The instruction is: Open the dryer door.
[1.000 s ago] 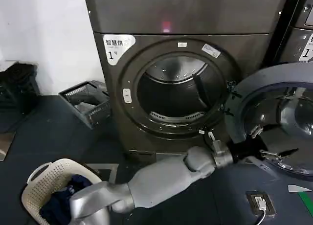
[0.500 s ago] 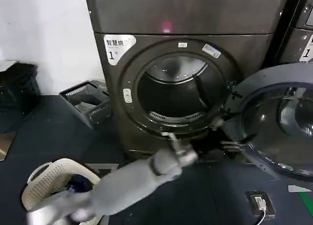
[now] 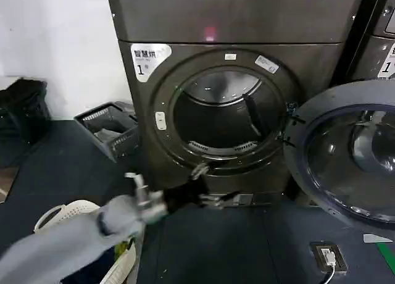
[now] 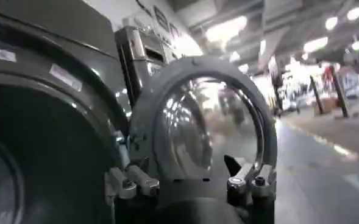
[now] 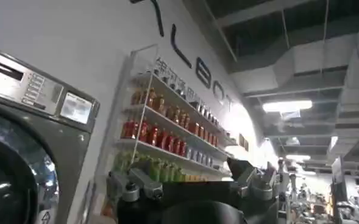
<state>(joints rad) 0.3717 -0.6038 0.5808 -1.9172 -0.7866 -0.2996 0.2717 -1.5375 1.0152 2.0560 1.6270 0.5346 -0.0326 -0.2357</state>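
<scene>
The dryer (image 3: 234, 18) stands in the middle with its "1" sticker and pink light, and its drum (image 3: 216, 120) is exposed. The dryer door (image 3: 343, 154) hangs swung wide to the right, grey inner side and glass facing me. My left gripper (image 3: 207, 190) is low in front of the dryer's base, apart from the door, open and empty. In the left wrist view the left gripper (image 4: 185, 179) has the dryer door (image 4: 203, 122) beyond it. My right gripper (image 5: 188, 178) is open with nothing in it, held off to the side.
A white laundry basket (image 3: 57, 216) with dark clothes sits at the lower left, under my left arm. Grey crates (image 3: 111, 131) lie left of the dryer. A second machine (image 3: 378, 43) stands at the right. A floor socket (image 3: 328, 257) lies near the door. Shelves of bottles (image 5: 161, 131) are nearby.
My left arm has swung from the open door's lower edge leftward across the dryer's front. The door has stayed wide open.
</scene>
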